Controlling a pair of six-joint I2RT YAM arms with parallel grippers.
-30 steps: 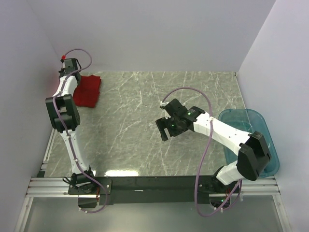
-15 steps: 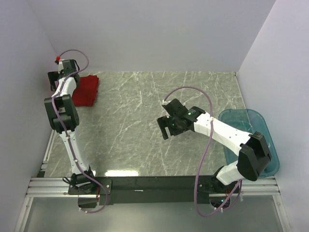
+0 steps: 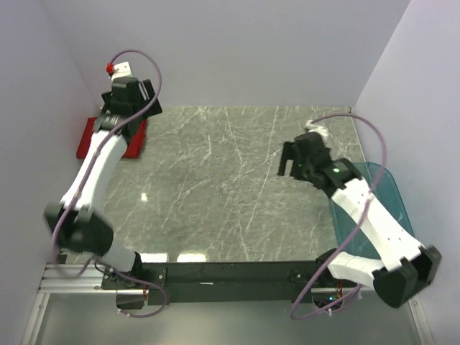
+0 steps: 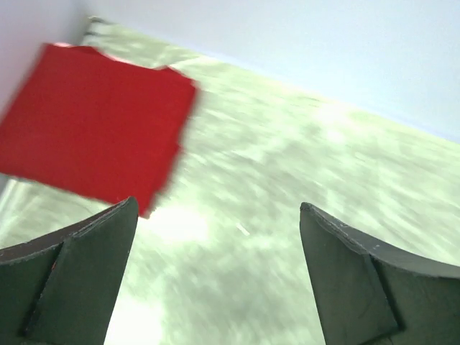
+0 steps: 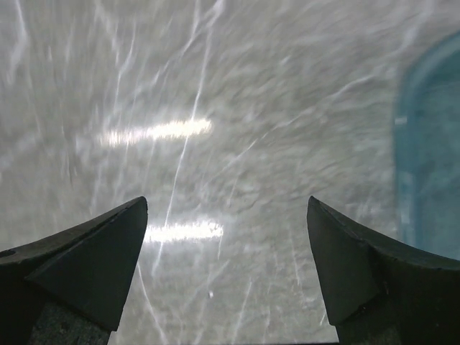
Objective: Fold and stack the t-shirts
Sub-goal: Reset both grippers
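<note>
Red t-shirt (image 4: 93, 126) is seen lying flat in the upper left of the left wrist view, and it seems to be folded into a neat block. In the top view it is found in the upper left, close to the wall, with the left arm passing over part of it.

Nothing is held by the left gripper (image 4: 217, 205). Its fingers are spread wide apart over the table (image 3: 215, 194), and the red cloth is up and to the left of them, not touched. The right gripper (image 5: 226, 201) is spread wide too, and only bare table is seen between its fingers. The blue bin (image 5: 431, 144) is seen at the right edge of that view, near but not touched. The pink t-shirt is not seen in any view. It may be hidden in the bin, but that cannot be told.

The red one is judged to be done, so the pink one is likely to be fetched next. For that to be done well, the bin should be looked into first. The fingers should be held wide until cloth is between them. Only a little cloth near an edge should be pinched, so the shirt can be lifted out and laid flat in the middle of the table. The red block should be left alone, so that it is not pushed out of shape.
</note>
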